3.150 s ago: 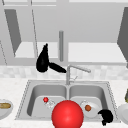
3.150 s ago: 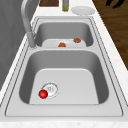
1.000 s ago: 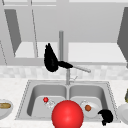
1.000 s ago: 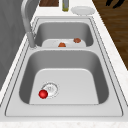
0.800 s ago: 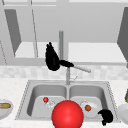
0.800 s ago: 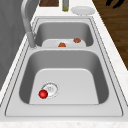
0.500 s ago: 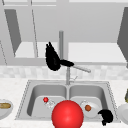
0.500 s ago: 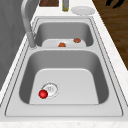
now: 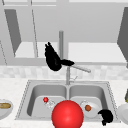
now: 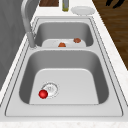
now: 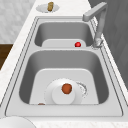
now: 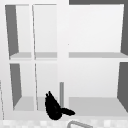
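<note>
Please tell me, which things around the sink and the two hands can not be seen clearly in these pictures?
- Left hand, front view: whether its thumb touches the faucet cannot be told.
- Right hand, front view: low at the sink's front edge, its fingers are unclear.
- Red ball, front view: cut off by the bottom edge, hiding the sink behind it.
- Plate, right side view: a brown thing at its near rim is too small to name.

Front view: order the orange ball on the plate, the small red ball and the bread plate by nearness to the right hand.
From the right hand:
1. Orange ball, on the plate in the right basin, just left of the hand.
2. Small red ball, in the left basin by its drain.
3. Bread plate, on the far-left counter.
</note>
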You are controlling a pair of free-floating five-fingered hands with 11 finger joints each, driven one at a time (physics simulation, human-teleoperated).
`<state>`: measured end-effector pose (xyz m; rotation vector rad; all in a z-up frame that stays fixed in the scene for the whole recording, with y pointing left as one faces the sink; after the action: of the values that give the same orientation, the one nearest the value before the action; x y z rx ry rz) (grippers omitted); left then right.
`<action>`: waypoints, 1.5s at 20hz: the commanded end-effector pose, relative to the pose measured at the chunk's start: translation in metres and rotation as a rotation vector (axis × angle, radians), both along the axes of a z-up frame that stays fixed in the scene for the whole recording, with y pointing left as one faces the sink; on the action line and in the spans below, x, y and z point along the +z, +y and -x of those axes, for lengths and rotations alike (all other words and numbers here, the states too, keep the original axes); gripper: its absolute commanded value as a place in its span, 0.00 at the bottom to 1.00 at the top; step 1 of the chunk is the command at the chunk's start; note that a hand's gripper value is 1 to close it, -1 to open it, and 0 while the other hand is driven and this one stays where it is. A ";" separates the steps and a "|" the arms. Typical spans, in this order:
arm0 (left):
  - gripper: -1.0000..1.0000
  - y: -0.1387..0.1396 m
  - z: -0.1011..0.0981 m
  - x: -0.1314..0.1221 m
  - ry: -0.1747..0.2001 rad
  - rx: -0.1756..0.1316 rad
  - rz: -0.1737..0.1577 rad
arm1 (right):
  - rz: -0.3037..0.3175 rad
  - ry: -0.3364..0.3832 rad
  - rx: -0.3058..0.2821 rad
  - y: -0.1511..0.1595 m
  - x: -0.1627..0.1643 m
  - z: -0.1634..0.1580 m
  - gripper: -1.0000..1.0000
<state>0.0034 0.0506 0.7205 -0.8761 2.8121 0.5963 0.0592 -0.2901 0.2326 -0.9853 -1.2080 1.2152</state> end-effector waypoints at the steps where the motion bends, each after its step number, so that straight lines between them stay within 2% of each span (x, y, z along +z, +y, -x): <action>1: 0.00 -0.001 -0.001 -0.003 -0.019 0.068 0.125 | 0.000 0.000 0.000 0.000 0.000 0.000 0.50; 4: 0.00 -0.002 -0.006 -0.009 -0.008 0.088 0.126 | 0.000 0.000 0.000 0.000 0.000 0.000 0.50; 5: 0.00 -0.004 -0.010 -0.012 -0.008 0.098 0.109 | 0.000 0.000 0.000 0.000 0.000 0.000 0.50; 6: 0.00 -0.006 -0.017 -0.015 -0.012 0.113 0.073 | 0.000 0.000 0.000 0.000 0.000 0.000 0.50; 7: 0.00 -0.007 -0.022 -0.016 -0.016 0.126 0.057 | 0.000 0.000 0.000 0.000 0.000 0.000 0.50; 8: 0.00 -0.008 -0.031 -0.016 -0.021 0.132 0.027 | 0.000 0.000 0.000 0.000 0.000 0.000 0.50; 9: 0.00 -0.010 -0.037 -0.016 -0.027 0.138 0.013 | 0.000 0.000 0.000 0.000 0.000 0.000 0.50; 11: 0.00 -0.012 -0.048 -0.018 -0.033 0.156 0.012 | 0.000 0.000 0.000 0.000 0.000 0.000 0.50; 14: 0.00 -0.018 -0.066 -0.020 -0.039 0.162 0.014 | 0.000 0.000 0.000 0.000 0.000 0.000 0.50; 20: 0.00 -0.022 -0.117 -0.020 -0.041 0.120 0.016 | 0.000 0.000 0.000 0.000 0.000 0.000 0.50; 23: 0.00 -0.028 -0.141 -0.023 -0.033 0.127 0.016 | 0.000 0.000 0.000 0.000 0.000 0.000 0.50; 25: 0.00 -0.031 -0.152 -0.035 -0.043 0.133 0.020 | 0.000 0.000 0.000 0.000 0.000 0.000 0.50; 27: 0.00 -0.029 -0.157 -0.052 -0.042 0.132 0.046 | 0.000 0.000 0.000 0.000 0.000 0.000 0.50; 28: 0.00 -0.030 -0.158 -0.060 -0.041 0.141 0.063 | 0.000 0.000 0.000 0.000 0.000 0.000 0.50; 29: 0.00 -0.035 -0.163 -0.064 -0.041 0.176 0.063 | 0.000 0.000 0.000 0.000 0.000 0.000 0.50; 30: 0.00 -0.039 -0.168 -0.069 -0.036 0.191 0.063 | 0.000 0.000 0.000 0.000 0.000 0.000 0.50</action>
<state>0.1604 0.0177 0.6701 -1.0561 2.7393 0.5663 0.0592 -0.2901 0.2326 -0.9853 -1.2080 1.2152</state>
